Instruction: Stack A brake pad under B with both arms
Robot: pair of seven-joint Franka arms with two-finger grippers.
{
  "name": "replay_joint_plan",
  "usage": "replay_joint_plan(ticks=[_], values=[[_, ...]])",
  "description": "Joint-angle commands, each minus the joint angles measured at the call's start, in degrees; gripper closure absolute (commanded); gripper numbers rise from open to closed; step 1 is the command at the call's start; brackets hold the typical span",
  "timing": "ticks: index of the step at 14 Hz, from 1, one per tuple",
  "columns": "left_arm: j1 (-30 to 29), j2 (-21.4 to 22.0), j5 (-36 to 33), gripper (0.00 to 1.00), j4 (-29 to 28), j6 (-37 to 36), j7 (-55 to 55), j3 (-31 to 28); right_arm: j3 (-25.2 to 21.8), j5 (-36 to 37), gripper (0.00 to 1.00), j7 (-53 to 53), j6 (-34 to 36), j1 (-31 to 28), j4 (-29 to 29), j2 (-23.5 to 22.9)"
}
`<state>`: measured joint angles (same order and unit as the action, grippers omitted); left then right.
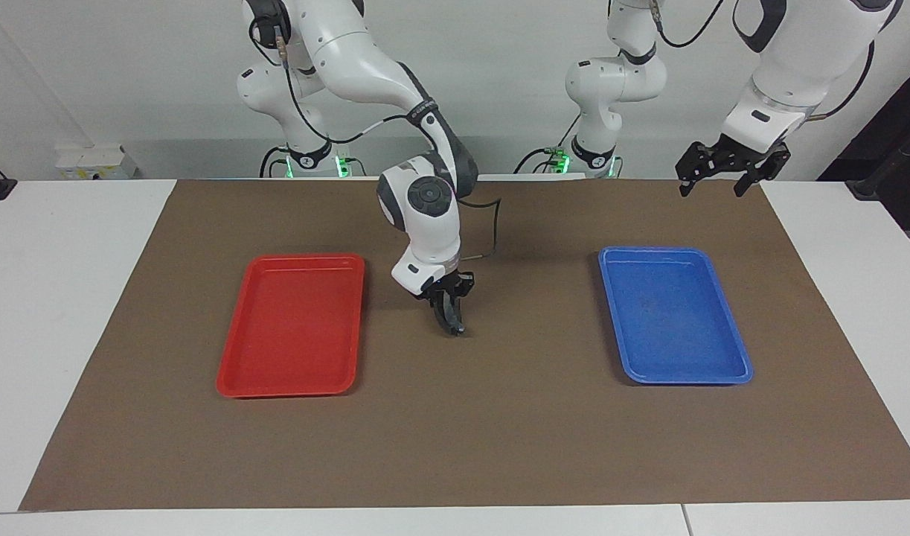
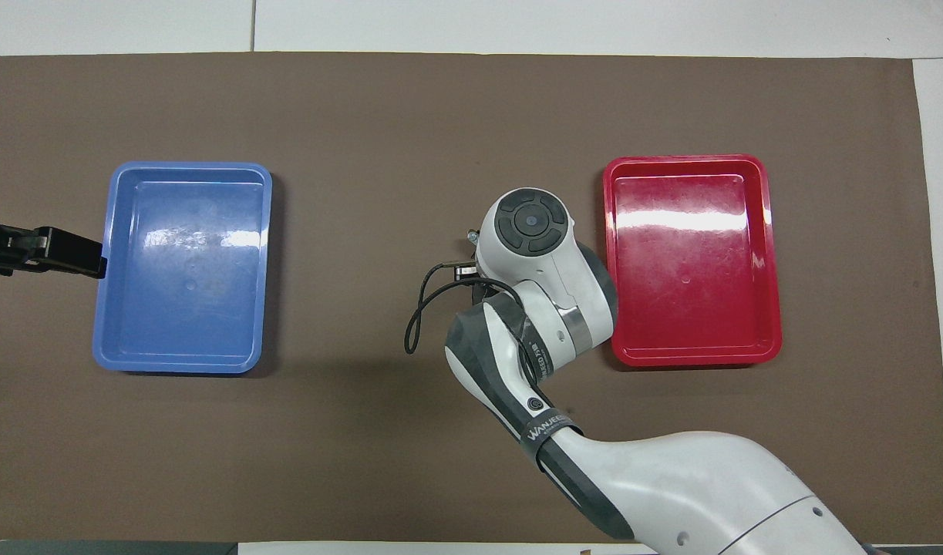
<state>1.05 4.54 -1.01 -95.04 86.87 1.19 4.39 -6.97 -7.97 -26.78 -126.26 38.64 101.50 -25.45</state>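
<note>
My right gripper point(image 1: 448, 296) hangs low over the middle of the brown mat point(image 1: 499, 432), between the two trays. It is shut on a dark, slightly curved brake pad point(image 1: 452, 316) that hangs on edge, its paler end just above the mat. By its curve it looks like B. In the overhead view the right arm's wrist point(image 2: 529, 231) hides both gripper and pad. The A brake pad is out of view. My left gripper point(image 1: 725, 173) is open and holds nothing; it is raised over the mat's edge at the left arm's end, beside the blue tray point(image 2: 109, 254).
A red tray point(image 1: 235, 376) lies toward the right arm's end and a blue tray point(image 1: 730, 376) toward the left arm's end; nothing lies in either. A black cable point(image 2: 421, 308) loops off the right wrist.
</note>
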Motion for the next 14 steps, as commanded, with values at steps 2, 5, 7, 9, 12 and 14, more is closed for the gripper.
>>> replay_joint_plan(ticks=[2, 5, 7, 9, 12, 14], values=[[0.53, 1.43, 0.74, 0.00, -1.64, -0.47, 0.92, -0.78, 0.38, -1.08, 1.00, 0.24, -1.53, -0.23, 0.63, 0.23], [0.45, 1.52, 0.74, 0.00, -2.17, -0.38, 0.92, -0.78, 0.38, -1.08, 1.00, 0.33, -1.62, -0.23, 0.80, 0.23], [0.53, 1.52, 0.83, 0.00, -2.17, -0.47, 0.92, -0.70, 0.38, -1.08, 1.00, 0.33, -2.05, -0.23, 1.33, 0.23], [0.53, 1.52, 0.74, 0.00, -2.17, -0.47, 0.92, -0.70, 0.55, -1.08, 1.00, 0.33, -3.20, -0.23, 2.29, 0.31], [0.53, 1.52, 0.83, 0.00, -2.17, -0.47, 0.83, -0.70, 0.64, -1.08, 1.00, 0.24, -3.20, -0.23, 2.30, 0.40], [0.53, 1.52, 0.83, 0.00, -2.17, -0.47, 0.83, -0.70, 0.64, -1.08, 0.98, 0.24, -3.20, -0.23, 2.30, 0.40]])
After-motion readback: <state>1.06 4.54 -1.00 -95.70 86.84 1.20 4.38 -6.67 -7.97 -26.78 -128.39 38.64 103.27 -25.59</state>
